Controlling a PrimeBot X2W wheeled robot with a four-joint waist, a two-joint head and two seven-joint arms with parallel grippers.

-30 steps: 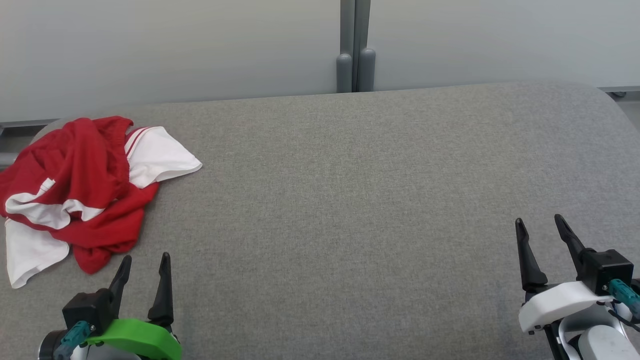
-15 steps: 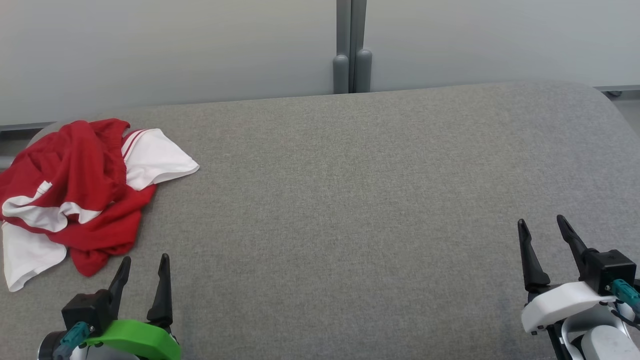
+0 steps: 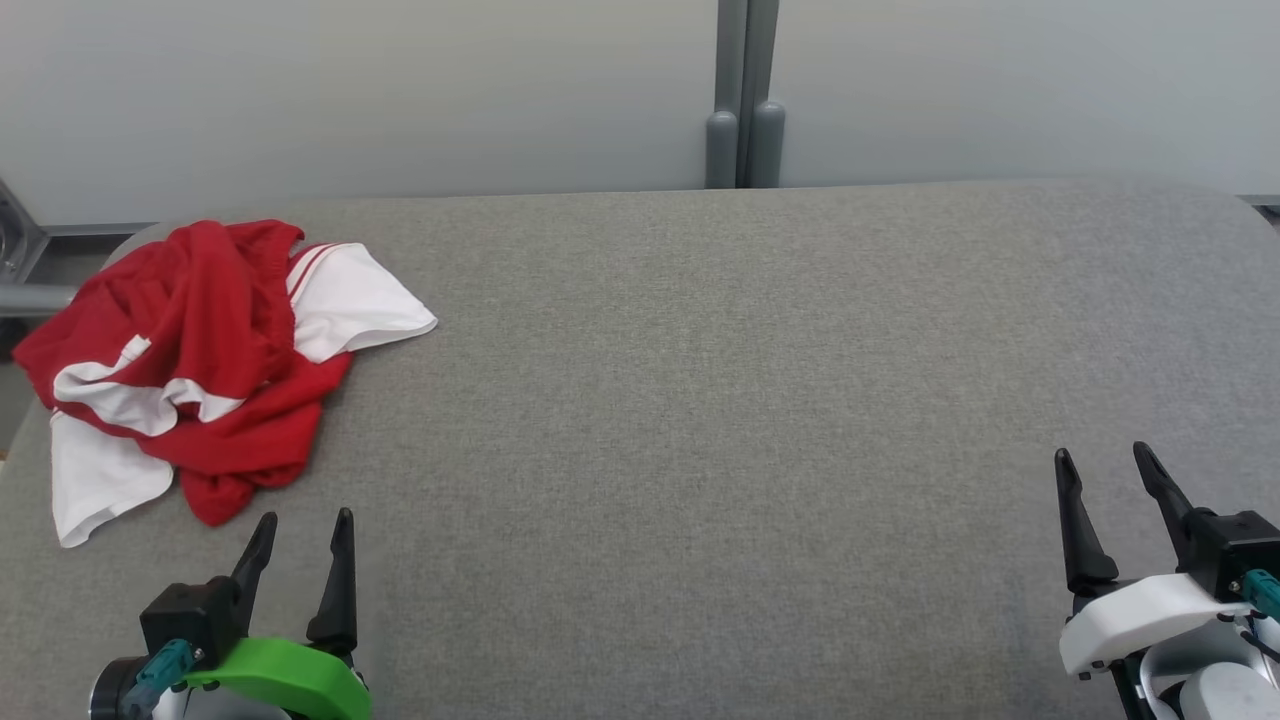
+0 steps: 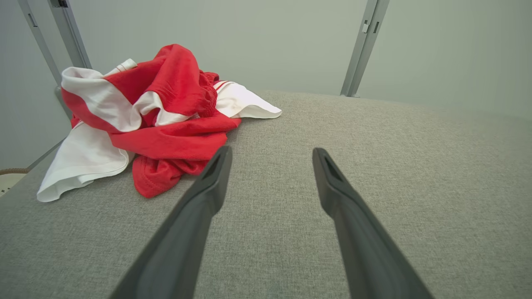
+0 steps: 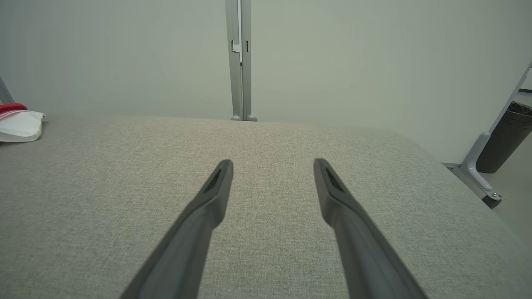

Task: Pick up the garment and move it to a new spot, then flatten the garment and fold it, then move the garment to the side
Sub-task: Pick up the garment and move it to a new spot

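The garment [image 3: 200,360], a red and white piece, is seen crumpled in a heap at the far left corner of the grey padded table [image 3: 720,420], close to its left edge. The left gripper [image 3: 306,516] is held just in front of the heap, near it but not touching, with its two fingers spread apart and nothing between them. The right gripper [image 3: 1102,452] is held well apart at the right side, also spread and empty. The step in hand is judged to be the first pick-up. To do it well, the left gripper should be brought forward and a little to its left, down onto a raised red fold near the middle of the heap. The white flap lying flat is better avoided, since a flat layer is probably hard to pinch. The fingers should be closed only when a fold is between them. Care is needed that the cloth is not pushed over the left edge.
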